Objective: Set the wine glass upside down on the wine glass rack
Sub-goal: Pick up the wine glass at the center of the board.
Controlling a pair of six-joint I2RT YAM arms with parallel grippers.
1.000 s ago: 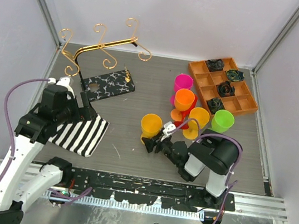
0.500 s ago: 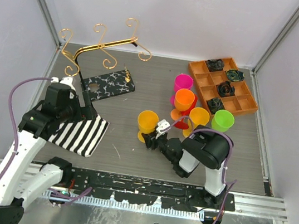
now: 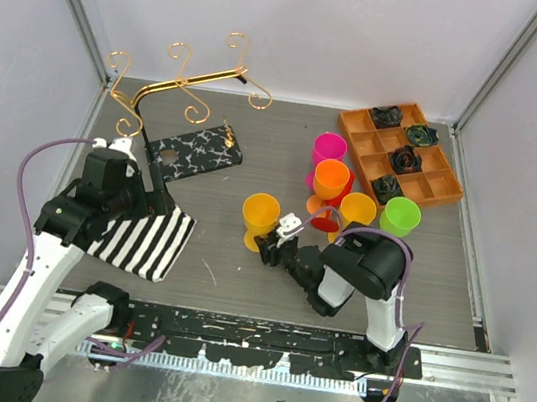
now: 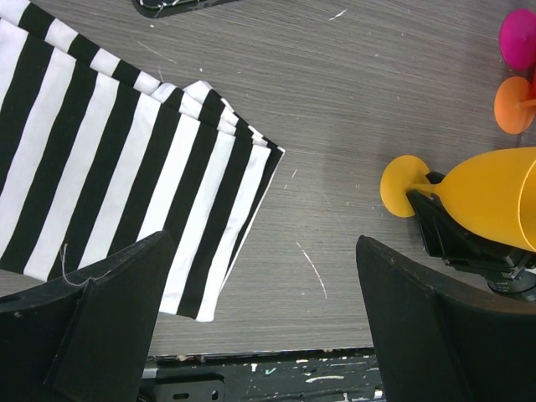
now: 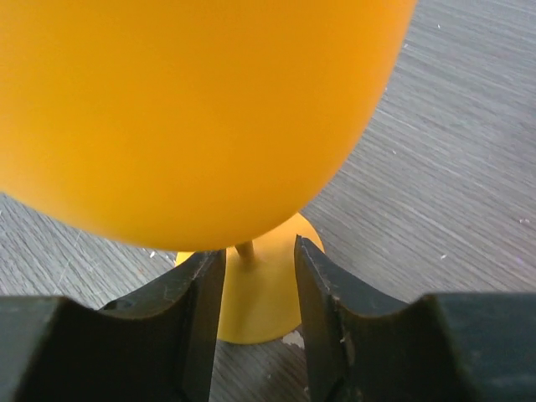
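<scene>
My right gripper sits low at the middle of the table, at the foot of the orange wine glass. In the right wrist view the two fingers stand on either side of the thin stem, just above the round foot. A gap shows on each side, so the jaws are partly spread and are not pinching the stem. The wine glass stands upright with its foot on the table and its bowl above the fingers. The wine glass rack stands at the far left corner on its marbled base, well apart from the glass. My left gripper hangs over the far edge of a black-and-white striped cloth, its jaws spread wide with nothing between them. A pink glass, a second orange glass, a yellow glass and a green glass stand grouped near an orange compartment tray at the far right.
</scene>
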